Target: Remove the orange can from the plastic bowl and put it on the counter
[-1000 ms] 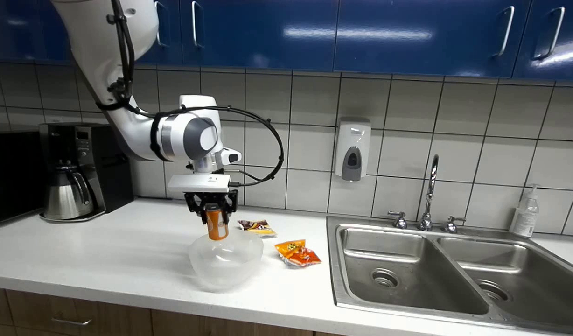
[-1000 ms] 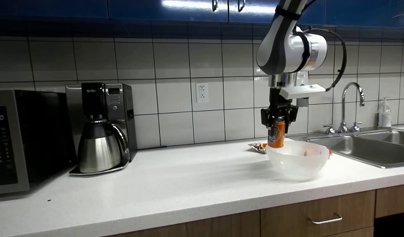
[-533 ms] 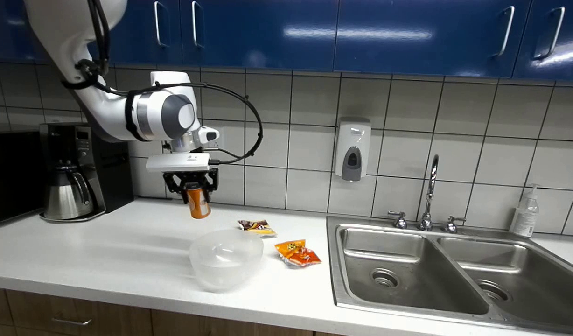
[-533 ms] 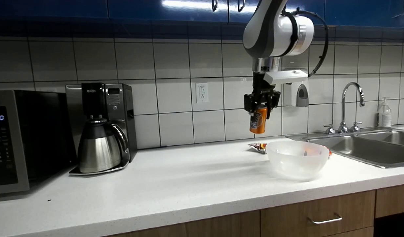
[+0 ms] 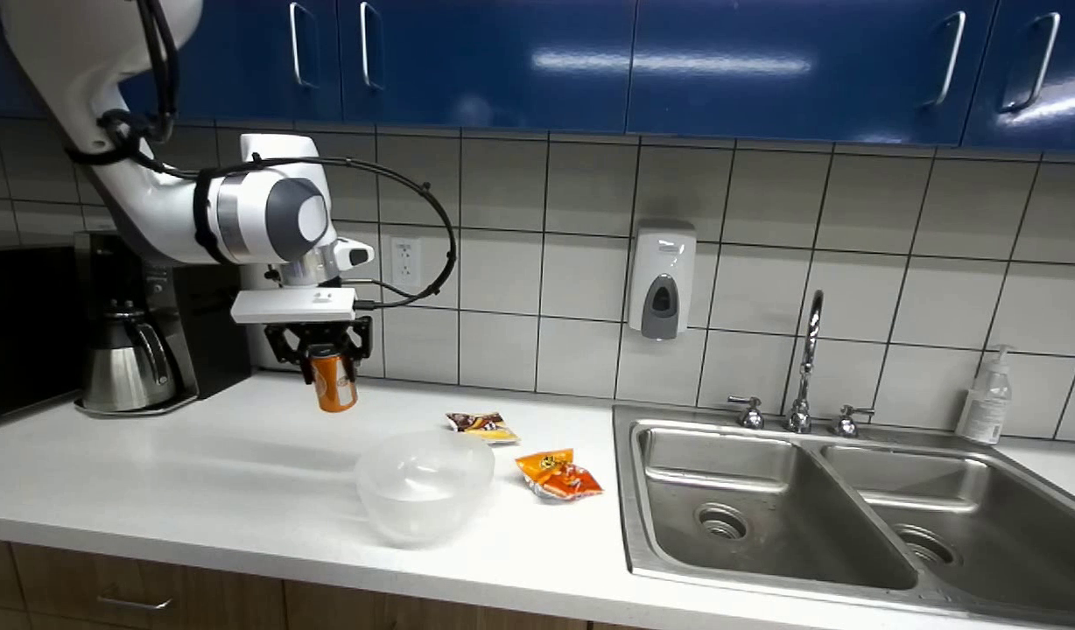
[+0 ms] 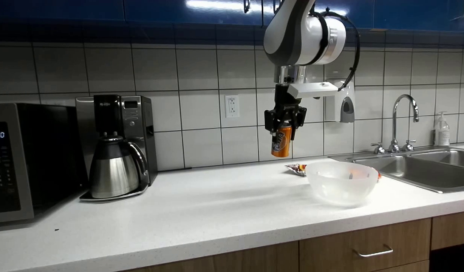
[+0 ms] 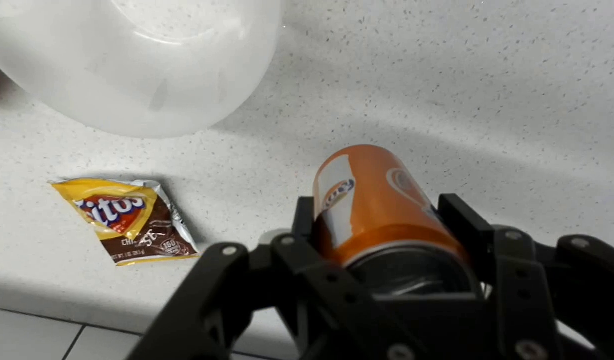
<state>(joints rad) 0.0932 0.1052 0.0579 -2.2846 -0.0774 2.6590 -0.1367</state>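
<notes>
The orange can (image 5: 335, 389) hangs nearly upright, slightly tilted, in my gripper (image 5: 331, 372), above the counter (image 5: 196, 472). In the wrist view the can (image 7: 382, 195) sits between both black fingers of the gripper (image 7: 376, 200), its dark top toward the palm. An exterior view shows the can (image 6: 280, 145) in the gripper (image 6: 283, 139), with a gap between its base and the counter (image 6: 217, 211). The clear whitish plastic bowl (image 5: 425, 503) stands on the counter beside the can, not beneath it; it also shows in the wrist view (image 7: 152, 100) and looks empty.
A yellow-brown snack packet (image 5: 483, 427) and an orange snack packet (image 5: 559, 477) lie near the bowl. The steel double sink (image 5: 629, 490) adjoins the counter. A coffee maker (image 6: 115, 166) and a microwave (image 6: 24, 158) stand at the opposite end. Blue cabinets (image 5: 502, 61) hang overhead.
My gripper has lifted the orange can from above the bowl's rim and carried it sideways, away from the bowl and sink, toward the coffee maker. The bowl and packets have not moved.
</notes>
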